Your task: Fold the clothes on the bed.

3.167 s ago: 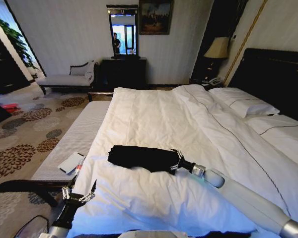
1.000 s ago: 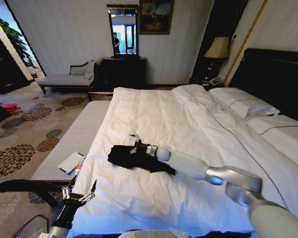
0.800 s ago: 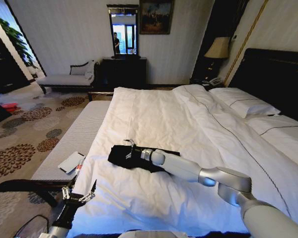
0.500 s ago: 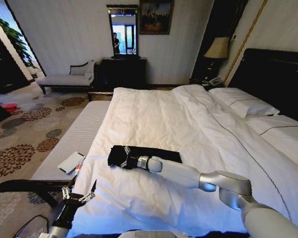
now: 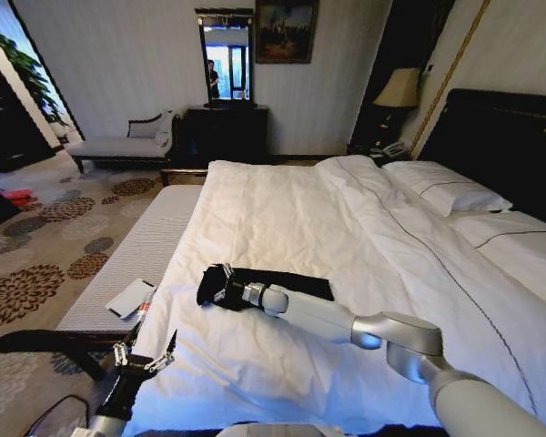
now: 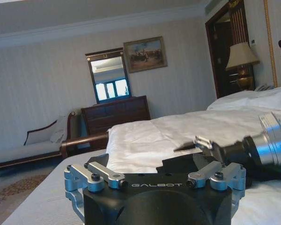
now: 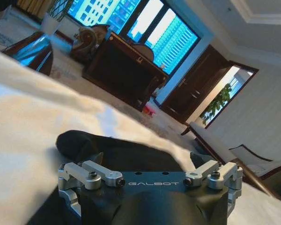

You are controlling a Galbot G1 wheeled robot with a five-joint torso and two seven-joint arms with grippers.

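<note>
We've got our right gripper (image 5: pixel 224 285) down on the left end of the clothes (image 5: pixel 296 281), fingers spread, the black strip running crossways along the bed's (image 5: pixel 282 209) foot, while our left gripper (image 5: pixel 144 359) hangs off the edge, also spread.

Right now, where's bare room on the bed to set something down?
Bare duvet on the bed between the clothes and the pillows, and toward the footboard-side bench. Crowded: the near-left strip, where the right end effector rests on the clothes. The left end effector hangs off the near corner.
</note>
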